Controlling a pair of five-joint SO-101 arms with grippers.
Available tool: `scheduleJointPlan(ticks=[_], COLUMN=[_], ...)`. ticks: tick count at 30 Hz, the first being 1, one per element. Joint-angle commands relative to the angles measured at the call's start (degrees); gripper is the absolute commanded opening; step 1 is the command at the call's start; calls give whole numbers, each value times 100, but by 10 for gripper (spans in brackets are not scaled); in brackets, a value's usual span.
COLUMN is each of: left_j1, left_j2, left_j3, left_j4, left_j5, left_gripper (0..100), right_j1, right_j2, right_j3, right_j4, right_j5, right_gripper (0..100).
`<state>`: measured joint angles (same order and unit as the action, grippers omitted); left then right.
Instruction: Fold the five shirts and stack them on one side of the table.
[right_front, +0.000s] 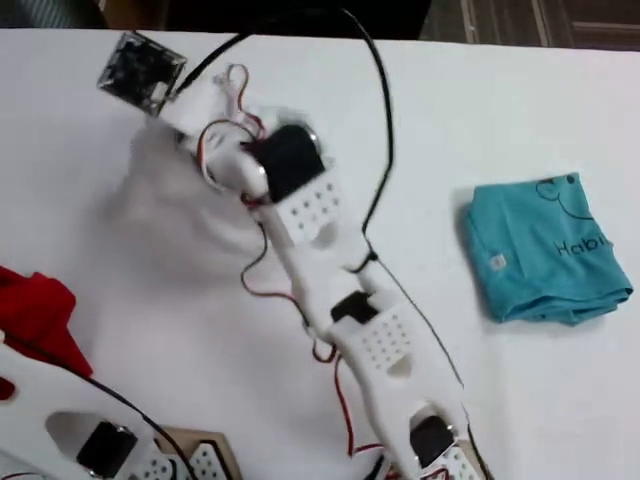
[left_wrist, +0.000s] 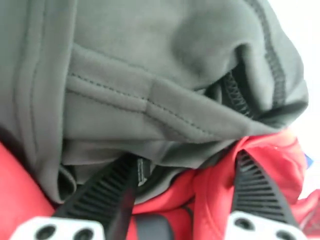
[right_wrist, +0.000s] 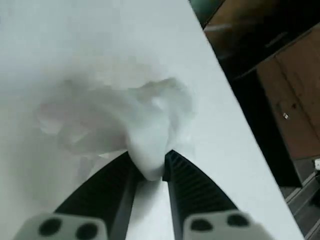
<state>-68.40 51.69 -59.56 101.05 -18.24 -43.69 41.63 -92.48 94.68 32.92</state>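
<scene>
A white shirt (right_wrist: 125, 110) lies bunched on the white table, and my right gripper (right_wrist: 150, 172) is shut on a fold of it. In the high view that arm stretches from the front to the far left, over the white shirt (right_front: 170, 205). A grey shirt (left_wrist: 150, 75) lies on top of a red shirt (left_wrist: 215, 190). My left gripper (left_wrist: 187, 165) stands open right against them, with red cloth between its fingers. The red shirt (right_front: 35, 315) shows at the table's left edge beside the left arm (right_front: 60, 400). A teal shirt (right_front: 545, 250) lies folded at the right.
The table's far edge (right_wrist: 220, 75) runs close to the white shirt, with dark furniture beyond it. Cables (right_front: 380, 110) loop off the right arm above the table's middle. Bare tabletop (right_front: 480, 400) lies in front of the teal shirt.
</scene>
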Motion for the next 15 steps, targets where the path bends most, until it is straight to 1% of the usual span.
scheduleJointPlan(ticks=[1,4,7,15], left_j1=[123,132,202,273], left_j2=[-53,-53,-53,-53], left_j3=[-189,-189,-189,-189], left_j4=[97,97,97,97], left_j5=[-18,-9,-9,-9], left_gripper=[282,282,282,282], right_j1=[-136,-84,48,462], right_j2=[-857,-945,-734,760], right_j3=[-299,-246,88,1556], right_j4=[-66,-13,119,180], right_j5=[-9,-9,-18,-9], right_gripper=[21,21,22,25])
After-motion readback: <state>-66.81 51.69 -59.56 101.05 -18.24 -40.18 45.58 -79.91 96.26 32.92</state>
